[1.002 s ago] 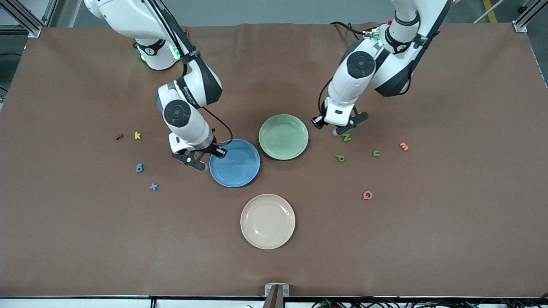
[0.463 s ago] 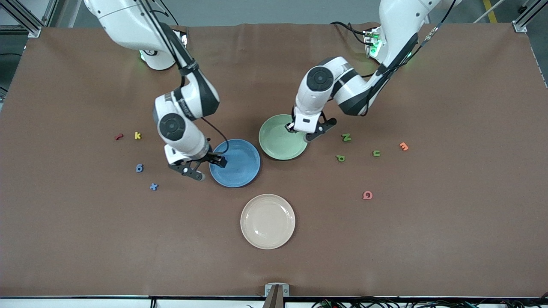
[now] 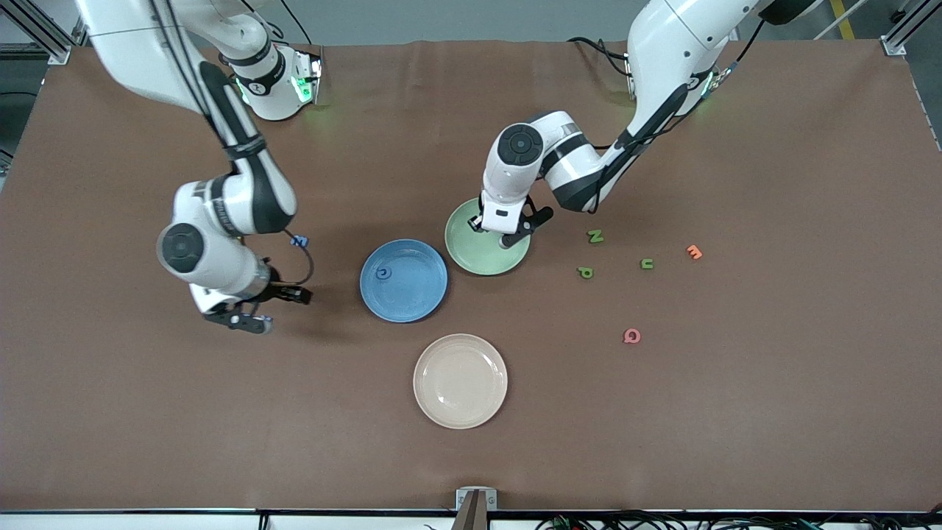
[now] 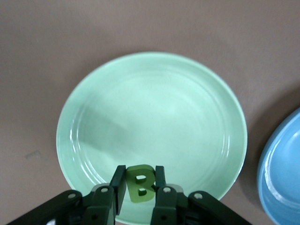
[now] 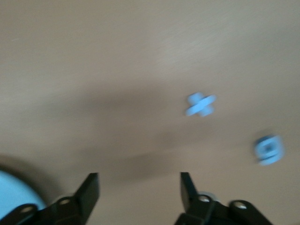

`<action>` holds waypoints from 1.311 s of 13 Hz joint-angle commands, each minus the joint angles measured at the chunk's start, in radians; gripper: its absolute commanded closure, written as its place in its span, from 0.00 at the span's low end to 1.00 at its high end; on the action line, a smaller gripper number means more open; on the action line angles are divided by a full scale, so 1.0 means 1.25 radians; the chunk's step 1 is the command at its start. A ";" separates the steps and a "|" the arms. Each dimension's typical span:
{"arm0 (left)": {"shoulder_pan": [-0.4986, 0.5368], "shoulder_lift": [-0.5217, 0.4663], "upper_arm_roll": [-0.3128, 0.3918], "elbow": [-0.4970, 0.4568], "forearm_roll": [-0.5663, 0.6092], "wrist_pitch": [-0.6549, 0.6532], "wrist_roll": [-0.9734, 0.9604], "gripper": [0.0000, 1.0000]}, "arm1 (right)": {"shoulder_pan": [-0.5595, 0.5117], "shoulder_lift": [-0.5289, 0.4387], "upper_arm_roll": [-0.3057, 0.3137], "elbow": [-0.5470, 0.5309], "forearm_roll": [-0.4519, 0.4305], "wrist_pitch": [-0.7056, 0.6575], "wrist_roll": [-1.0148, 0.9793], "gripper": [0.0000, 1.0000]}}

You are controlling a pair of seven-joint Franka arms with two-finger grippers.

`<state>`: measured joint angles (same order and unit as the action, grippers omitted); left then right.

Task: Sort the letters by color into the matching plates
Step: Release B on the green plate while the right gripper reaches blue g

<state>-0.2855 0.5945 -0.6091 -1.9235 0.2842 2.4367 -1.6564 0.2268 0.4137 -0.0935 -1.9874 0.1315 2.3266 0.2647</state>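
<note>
My left gripper (image 3: 505,234) hangs over the pale green plate (image 3: 471,254) and is shut on a green letter B (image 4: 140,183); the plate (image 4: 150,108) lies bare below it. The blue plate (image 3: 413,296) holds one blue letter (image 3: 383,272). My right gripper (image 3: 266,309) is open and empty over bare table, beside the blue plate toward the right arm's end. Its wrist view shows a blue x (image 5: 200,104) and a blue 6 (image 5: 269,150) on the table ahead of the gripper (image 5: 138,187). Green N (image 3: 595,236), p (image 3: 585,272) and u (image 3: 647,263) lie toward the left arm's end.
A cream plate (image 3: 460,380) sits nearer the front camera than the other two plates. An orange letter (image 3: 694,252) and a pink Q (image 3: 631,336) lie near the green letters. The right arm hides the letters under it in the front view.
My left gripper carried the green B from beside the N to over the green plate. My right gripper left a blue letter in the blue plate and moved toward the right arm's end.
</note>
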 commanded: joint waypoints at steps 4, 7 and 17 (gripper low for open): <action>-0.116 0.026 0.090 0.034 0.017 -0.010 -0.048 0.75 | -0.164 -0.022 0.012 -0.046 -0.011 0.025 -0.242 0.40; -0.115 0.025 0.092 0.032 0.021 -0.010 -0.048 0.33 | -0.170 -0.007 0.012 -0.100 -0.012 0.136 -0.268 0.40; -0.012 -0.120 0.087 0.038 0.021 -0.118 0.076 0.05 | -0.172 0.021 0.015 -0.182 -0.011 0.237 -0.289 0.40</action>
<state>-0.3382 0.5207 -0.4939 -1.8575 0.2941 2.3461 -1.6180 0.0166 0.4368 -0.0840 -2.2054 0.1309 2.6060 -0.0909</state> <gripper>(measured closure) 0.048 0.405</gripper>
